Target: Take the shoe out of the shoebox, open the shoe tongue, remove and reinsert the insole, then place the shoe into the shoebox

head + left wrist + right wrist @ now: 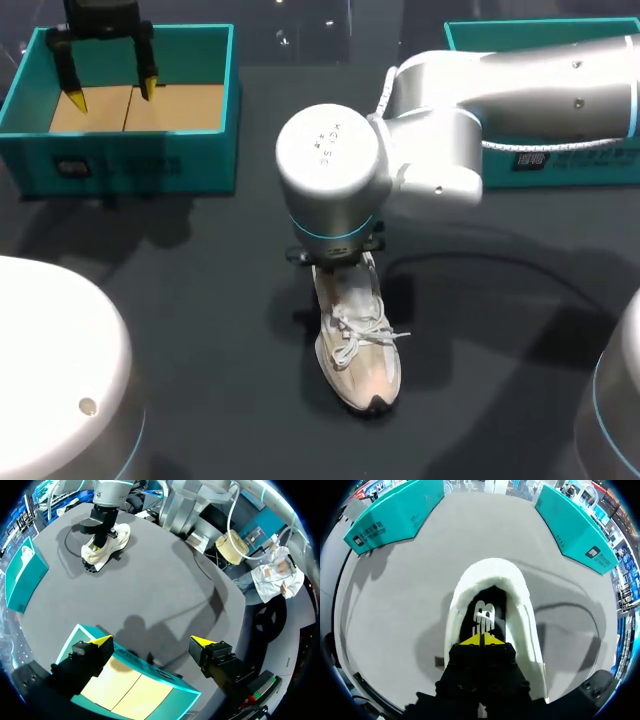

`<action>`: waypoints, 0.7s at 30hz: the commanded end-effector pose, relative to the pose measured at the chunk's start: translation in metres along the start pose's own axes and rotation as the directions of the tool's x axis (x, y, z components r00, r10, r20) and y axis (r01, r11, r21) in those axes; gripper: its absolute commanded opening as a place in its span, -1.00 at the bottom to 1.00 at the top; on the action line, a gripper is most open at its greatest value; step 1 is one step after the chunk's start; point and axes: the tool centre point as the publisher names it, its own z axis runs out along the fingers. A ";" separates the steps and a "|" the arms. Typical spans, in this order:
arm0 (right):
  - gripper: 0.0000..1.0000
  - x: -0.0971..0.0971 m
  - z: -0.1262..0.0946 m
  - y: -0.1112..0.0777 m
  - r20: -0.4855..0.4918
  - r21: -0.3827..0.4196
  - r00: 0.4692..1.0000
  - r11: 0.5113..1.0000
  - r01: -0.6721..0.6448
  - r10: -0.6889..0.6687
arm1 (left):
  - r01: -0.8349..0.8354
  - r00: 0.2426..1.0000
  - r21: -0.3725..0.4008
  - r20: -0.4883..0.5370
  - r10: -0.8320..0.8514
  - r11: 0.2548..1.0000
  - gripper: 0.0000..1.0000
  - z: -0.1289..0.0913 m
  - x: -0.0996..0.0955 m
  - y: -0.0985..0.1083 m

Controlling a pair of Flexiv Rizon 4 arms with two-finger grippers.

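A white-and-beige shoe (357, 345) stands upright mid-table with its toe toward the front edge. My right arm comes down over its heel, which hides the gripper in the head view. In the right wrist view, my right gripper (481, 639) is shut, its tips pressed together inside the shoe's opening (492, 575) on the black insole (484, 615). I cannot see whether it pinches the insole. My left gripper (113, 93) hangs open and empty above the teal shoebox (130, 152) at the back left. Beneath my left gripper (151, 641), the shoebox (175, 680) shows a bare cardboard floor.
A second teal box (560, 160) lies at the back right, partly behind my right arm. The shoe (106, 544) and my right wrist stand far ahead of the left gripper. Dark tabletop (180, 290) surrounds the shoe.
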 end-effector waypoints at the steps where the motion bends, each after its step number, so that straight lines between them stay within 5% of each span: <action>1: -1.00 -0.014 -0.015 0.003 -0.032 -0.101 0.999 0.995 -0.010 0.007 | 0.000 1.000 -0.002 0.000 0.000 1.000 1.00 0.000 0.001 0.000; 10: -1.00 -0.016 -0.004 0.024 -0.111 -0.176 0.994 0.984 0.003 -0.022 | 0.000 1.000 -0.002 0.000 0.000 1.000 1.00 0.000 0.001 0.000; 21: -1.00 0.009 0.009 0.047 -0.147 -0.202 0.984 0.977 0.068 -0.099 | 0.000 1.000 -0.002 0.000 0.000 1.000 1.00 0.000 0.001 0.000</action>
